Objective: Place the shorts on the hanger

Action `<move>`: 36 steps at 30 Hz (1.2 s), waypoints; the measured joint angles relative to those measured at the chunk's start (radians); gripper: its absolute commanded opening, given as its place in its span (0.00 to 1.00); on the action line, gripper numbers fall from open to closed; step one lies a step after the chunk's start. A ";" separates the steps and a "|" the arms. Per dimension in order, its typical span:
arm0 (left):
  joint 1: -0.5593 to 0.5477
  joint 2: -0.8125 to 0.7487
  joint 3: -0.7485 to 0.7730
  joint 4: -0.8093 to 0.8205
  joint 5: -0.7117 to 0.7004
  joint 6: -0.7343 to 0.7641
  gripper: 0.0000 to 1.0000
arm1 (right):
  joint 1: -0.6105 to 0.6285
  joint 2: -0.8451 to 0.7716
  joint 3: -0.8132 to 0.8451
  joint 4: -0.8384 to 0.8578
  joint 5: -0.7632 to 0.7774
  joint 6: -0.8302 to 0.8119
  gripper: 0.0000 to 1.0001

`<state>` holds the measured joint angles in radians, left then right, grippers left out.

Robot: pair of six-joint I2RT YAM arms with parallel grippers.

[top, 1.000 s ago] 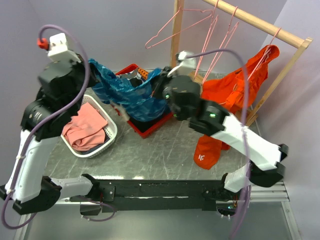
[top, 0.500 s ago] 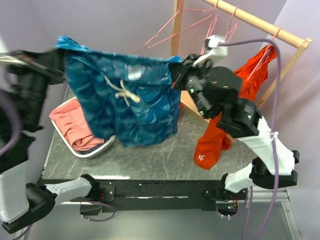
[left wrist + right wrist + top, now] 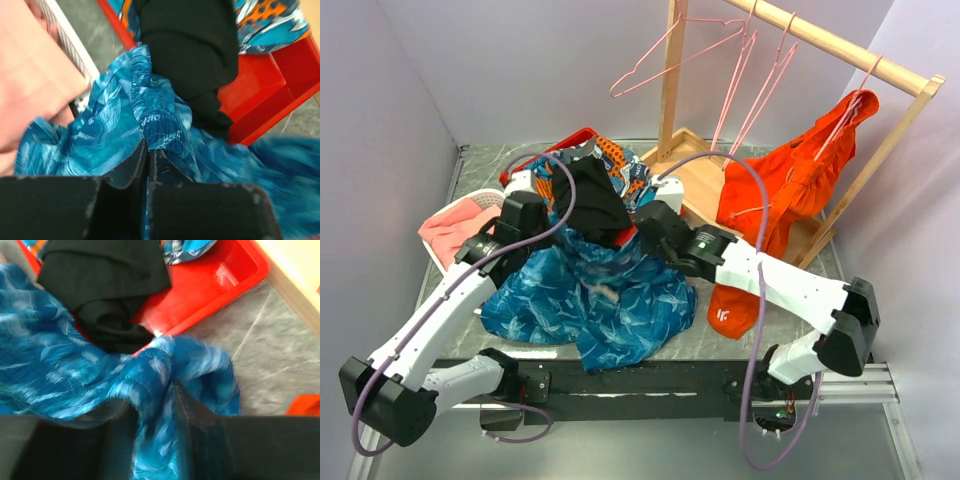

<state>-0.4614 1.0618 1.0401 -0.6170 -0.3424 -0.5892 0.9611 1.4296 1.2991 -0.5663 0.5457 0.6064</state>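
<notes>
the left claw (image 3: 148, 159) is clenched on the shorts (image 3: 595, 300). the right claw (image 3: 151, 400) stands parted, loose around a fold.

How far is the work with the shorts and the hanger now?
Done: the shorts have been taken up and shaken out; they lie spread out on the table, off any hanger. In hand: the left gripper is shut on their fabric; fabric also sits inside the right gripper, grip unclear. Left: lift them and put them on a pink hanger on the wooden rail.
</notes>
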 measured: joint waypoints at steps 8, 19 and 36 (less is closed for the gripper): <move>0.061 0.001 -0.034 0.049 0.092 -0.011 0.32 | 0.003 -0.004 0.016 0.028 -0.037 0.015 0.76; 0.097 0.020 -0.007 0.064 0.163 0.046 0.84 | 0.036 -0.087 0.339 -0.074 0.019 -0.053 0.74; 0.097 -0.076 -0.032 0.111 0.143 0.074 0.91 | -0.436 -0.059 0.620 -0.213 0.078 -0.065 0.65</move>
<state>-0.3641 0.9863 1.0077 -0.5056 -0.1993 -0.5156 0.5251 1.3708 1.9190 -0.7792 0.6235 0.5415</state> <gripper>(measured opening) 0.912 0.667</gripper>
